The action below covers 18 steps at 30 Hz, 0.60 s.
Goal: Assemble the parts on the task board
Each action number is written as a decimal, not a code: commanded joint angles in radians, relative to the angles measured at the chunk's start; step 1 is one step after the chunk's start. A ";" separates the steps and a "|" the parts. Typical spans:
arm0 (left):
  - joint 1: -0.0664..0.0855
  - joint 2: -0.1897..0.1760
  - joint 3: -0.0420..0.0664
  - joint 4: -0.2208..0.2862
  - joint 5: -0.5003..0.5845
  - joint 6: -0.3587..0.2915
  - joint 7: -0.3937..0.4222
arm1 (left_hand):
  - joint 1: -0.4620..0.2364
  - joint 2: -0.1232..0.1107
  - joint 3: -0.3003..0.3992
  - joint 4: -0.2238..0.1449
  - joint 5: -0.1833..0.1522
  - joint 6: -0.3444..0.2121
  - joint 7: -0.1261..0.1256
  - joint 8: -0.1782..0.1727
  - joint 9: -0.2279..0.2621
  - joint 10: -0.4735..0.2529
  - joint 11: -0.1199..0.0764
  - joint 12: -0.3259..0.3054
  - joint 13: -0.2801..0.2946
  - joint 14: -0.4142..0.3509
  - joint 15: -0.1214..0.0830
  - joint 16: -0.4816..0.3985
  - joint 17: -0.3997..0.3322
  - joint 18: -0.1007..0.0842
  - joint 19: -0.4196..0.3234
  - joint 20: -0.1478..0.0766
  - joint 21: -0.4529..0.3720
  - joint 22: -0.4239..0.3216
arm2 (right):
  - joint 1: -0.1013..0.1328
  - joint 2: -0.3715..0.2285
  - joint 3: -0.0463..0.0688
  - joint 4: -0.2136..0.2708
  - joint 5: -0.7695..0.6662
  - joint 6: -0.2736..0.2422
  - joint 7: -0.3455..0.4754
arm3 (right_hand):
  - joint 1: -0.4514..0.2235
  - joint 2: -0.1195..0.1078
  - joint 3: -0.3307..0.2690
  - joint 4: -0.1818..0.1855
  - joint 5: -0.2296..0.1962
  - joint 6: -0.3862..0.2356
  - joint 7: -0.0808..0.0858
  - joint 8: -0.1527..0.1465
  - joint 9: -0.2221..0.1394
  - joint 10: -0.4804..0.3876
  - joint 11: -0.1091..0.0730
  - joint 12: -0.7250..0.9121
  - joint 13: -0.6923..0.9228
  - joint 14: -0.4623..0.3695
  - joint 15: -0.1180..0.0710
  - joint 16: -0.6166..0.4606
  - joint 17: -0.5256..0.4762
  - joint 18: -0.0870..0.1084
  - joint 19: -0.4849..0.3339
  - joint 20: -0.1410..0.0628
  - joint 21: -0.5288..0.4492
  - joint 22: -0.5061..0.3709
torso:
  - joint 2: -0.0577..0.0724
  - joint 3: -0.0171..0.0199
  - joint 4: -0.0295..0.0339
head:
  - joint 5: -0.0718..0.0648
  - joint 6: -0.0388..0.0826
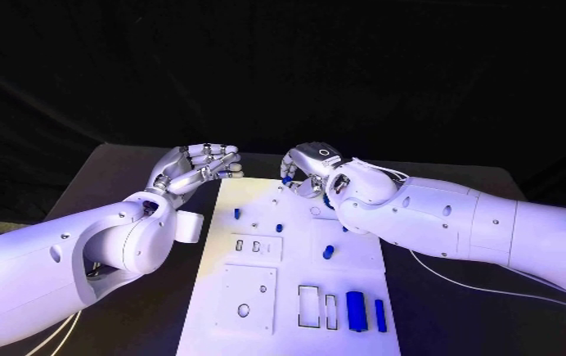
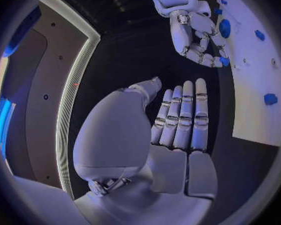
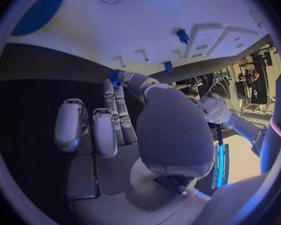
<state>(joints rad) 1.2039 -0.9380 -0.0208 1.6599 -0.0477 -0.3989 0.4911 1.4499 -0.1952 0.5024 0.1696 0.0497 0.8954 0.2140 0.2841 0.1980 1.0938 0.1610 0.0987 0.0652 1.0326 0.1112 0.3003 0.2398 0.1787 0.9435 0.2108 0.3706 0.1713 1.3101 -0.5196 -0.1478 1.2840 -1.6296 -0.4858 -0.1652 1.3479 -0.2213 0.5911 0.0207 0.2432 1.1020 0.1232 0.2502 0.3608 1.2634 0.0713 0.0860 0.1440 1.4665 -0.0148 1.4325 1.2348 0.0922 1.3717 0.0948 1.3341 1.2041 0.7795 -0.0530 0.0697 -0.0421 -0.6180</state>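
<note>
Placement step, judged under way: your right robot hand (image 1: 312, 168) hovers over the far end of the task board (image 1: 301, 278), pinching a small blue part (image 3: 114, 78) at its fingertips; what seat lies beneath cannot be told. Your left robot hand (image 1: 197, 168) is held just off the board's far left corner above the desk (image 1: 118, 178), fingers partly curled and together, gripping nothing. More blue parts (image 1: 363, 311) lie at the board's near end. Next, you will probably need to lower the pinched part squarely into its seat.
</note>
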 commanded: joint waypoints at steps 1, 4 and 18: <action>0.003 0.000 0.001 0.003 0.004 0.019 0.004 | -0.012 0.002 0.005 0.002 0.001 -0.001 0.005 -0.005 -0.001 0.005 0.000 -0.006 -0.001 -0.004 0.003 -0.006 0.001 0.000 -0.008 0.001 0.000 -0.002 | -0.002 0.006 0.000 -0.004 -0.001 0.011 0.003 | -0.002 0.000 0.006 0.000 -0.004 0.004 0.000 0.007 0.002 0.019 -0.015 0.004 0.016 0.049 -0.004 0.006 0.001 -0.014 0.000 -0.007 0.006 0.001 | 0.002 -0.0008 0.0012 | 0.002 -0.004; 0.005 0.000 0.001 0.001 0.004 0.019 0.003 | -0.012 0.002 0.005 0.002 0.001 -0.001 0.005 -0.005 -0.001 0.005 0.000 -0.006 -0.001 -0.004 0.003 -0.006 0.001 0.000 -0.008 0.001 0.000 -0.002 | -0.003 0.011 0.000 -0.007 0.001 0.017 0.005 | -0.004 -0.001 0.007 0.000 -0.005 0.003 0.000 0.007 0.003 0.018 -0.015 0.004 0.016 0.049 -0.004 0.007 0.002 -0.014 -0.001 -0.007 0.005 -0.001 | 0.003 -0.0008 0.0010 | 0.003 -0.005; 0.011 0.002 0.001 -0.003 0.004 0.020 0.001 | -0.013 0.001 0.007 0.000 0.001 -0.001 0.005 -0.006 -0.001 0.006 0.000 -0.009 -0.001 -0.005 0.003 -0.008 0.002 0.000 -0.009 0.001 -0.001 -0.002 | -0.006 0.026 0.000 -0.015 0.007 0.044 0.010 | -0.011 -0.003 0.009 0.001 -0.009 -0.001 0.000 0.006 0.006 0.017 -0.014 0.002 0.016 0.049 -0.003 0.009 0.003 -0.014 -0.002 -0.006 0.005 0.001 | 0.005 -0.0009 0.0014 | 0.007 -0.010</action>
<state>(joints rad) 1.2132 -0.9379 -0.0208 1.6557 -0.0474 -0.3972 0.4882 1.4458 -0.1910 0.5024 0.1696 0.0497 0.8954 0.2140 0.2841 0.1981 1.0938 0.1610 0.0928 0.0652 1.0326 0.1112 0.2963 0.2411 0.1787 0.9436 0.2108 0.3706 0.1700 1.3053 -0.4954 -0.1480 1.2697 -1.6214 -0.4681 -0.1619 1.3475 -0.2217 0.5937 0.0238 0.2374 1.1013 0.1236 0.2541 0.3665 1.2635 0.0712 0.0806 0.1441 1.4665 -0.0147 1.4359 1.2380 0.0922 1.3717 0.0948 1.3341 1.2042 0.7832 -0.0539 0.0715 -0.0358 -0.6265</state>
